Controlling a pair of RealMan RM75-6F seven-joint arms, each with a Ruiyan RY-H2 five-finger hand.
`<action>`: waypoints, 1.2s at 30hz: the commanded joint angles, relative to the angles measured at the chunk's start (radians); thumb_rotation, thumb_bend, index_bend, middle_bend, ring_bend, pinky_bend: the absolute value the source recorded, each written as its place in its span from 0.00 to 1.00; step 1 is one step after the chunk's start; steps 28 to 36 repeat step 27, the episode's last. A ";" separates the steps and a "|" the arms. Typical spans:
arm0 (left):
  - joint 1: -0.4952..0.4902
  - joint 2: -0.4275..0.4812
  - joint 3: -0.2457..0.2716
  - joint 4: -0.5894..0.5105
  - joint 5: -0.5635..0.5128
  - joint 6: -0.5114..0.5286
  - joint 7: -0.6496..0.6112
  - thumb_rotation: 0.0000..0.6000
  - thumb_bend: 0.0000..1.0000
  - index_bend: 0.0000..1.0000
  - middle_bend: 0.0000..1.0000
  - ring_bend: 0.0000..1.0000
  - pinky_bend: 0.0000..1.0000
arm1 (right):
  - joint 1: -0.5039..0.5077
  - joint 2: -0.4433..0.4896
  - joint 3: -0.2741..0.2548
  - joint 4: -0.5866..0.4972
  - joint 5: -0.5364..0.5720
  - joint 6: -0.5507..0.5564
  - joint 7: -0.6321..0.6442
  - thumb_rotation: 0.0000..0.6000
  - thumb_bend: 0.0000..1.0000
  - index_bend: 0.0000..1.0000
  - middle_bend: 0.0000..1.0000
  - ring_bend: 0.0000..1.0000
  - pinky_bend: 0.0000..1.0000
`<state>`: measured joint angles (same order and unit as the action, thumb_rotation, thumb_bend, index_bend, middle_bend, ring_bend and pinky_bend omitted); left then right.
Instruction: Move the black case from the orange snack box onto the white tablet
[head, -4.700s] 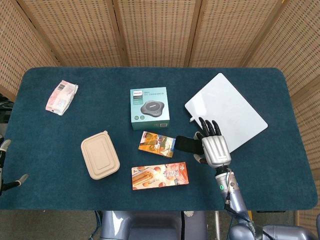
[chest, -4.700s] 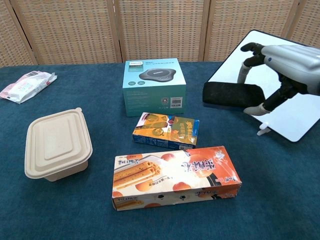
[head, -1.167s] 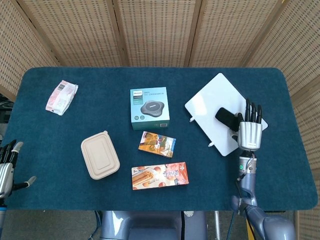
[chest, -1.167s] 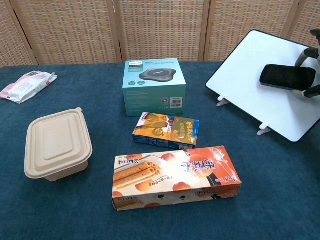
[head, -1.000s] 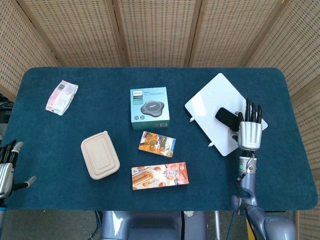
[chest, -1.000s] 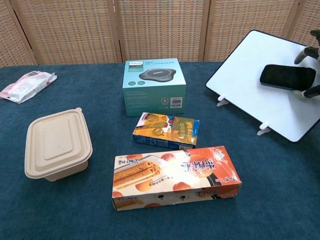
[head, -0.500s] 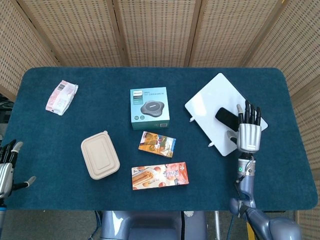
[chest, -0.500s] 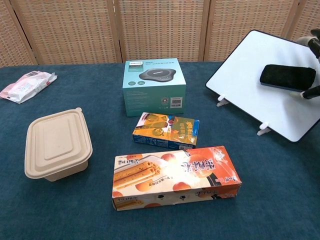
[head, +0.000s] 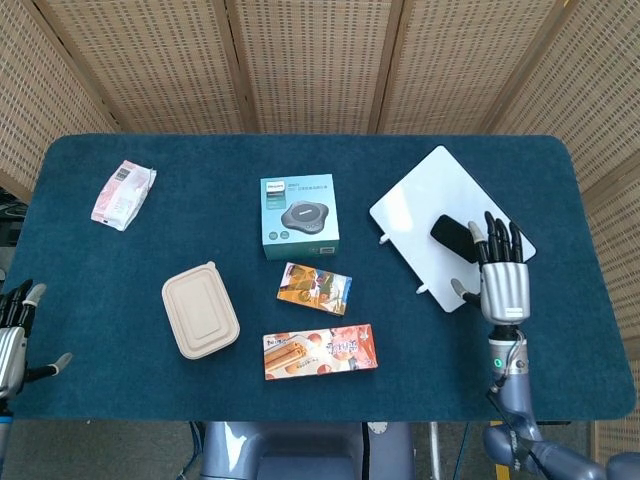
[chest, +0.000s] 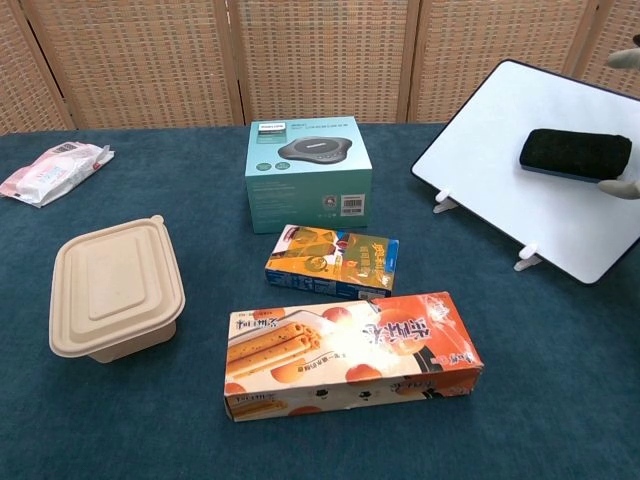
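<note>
Now the black case lies flat on the white tablet, near the tablet's middle, with bare white surface all around it. The right hand sits just beside the case at the tablet's near right corner, fingers spread apart and holding nothing; in the chest view only its fingertips show at the picture's right border, close to the case but not gripping it. The tablet stands slightly raised on small white feet, and its far corner comes near the back edge of the blue tabletop.

The orange snack box lies near the middle of the tabletop with nothing on it, well apart from the tablet, and open cloth runs between the two. A longer biscuit box lies just in front of it, close to the near edge. A teal speaker box stands just behind the snack box. A beige lidded container sits to the left, and a pink packet lies near the far left corner.

The left hand hangs off the tabletop's left edge, low in the head view, fingers apart and empty.
</note>
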<state>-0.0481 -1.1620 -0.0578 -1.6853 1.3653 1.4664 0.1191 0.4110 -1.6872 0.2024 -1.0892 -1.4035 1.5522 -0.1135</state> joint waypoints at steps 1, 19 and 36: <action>0.001 0.000 0.001 0.000 0.000 0.000 0.003 1.00 0.16 0.00 0.00 0.00 0.00 | -0.061 0.092 -0.067 -0.084 -0.038 0.005 -0.024 1.00 0.10 0.10 0.00 0.00 0.00; 0.000 -0.011 0.006 0.008 0.007 0.001 0.020 1.00 0.16 0.00 0.00 0.00 0.00 | -0.219 0.251 -0.165 -0.216 -0.075 0.034 -0.035 1.00 0.09 0.10 0.00 0.00 0.00; 0.004 -0.007 0.004 0.004 0.012 0.013 0.015 1.00 0.16 0.00 0.00 0.00 0.00 | -0.232 0.259 -0.153 -0.232 -0.086 0.034 -0.028 1.00 0.09 0.10 0.00 0.00 0.00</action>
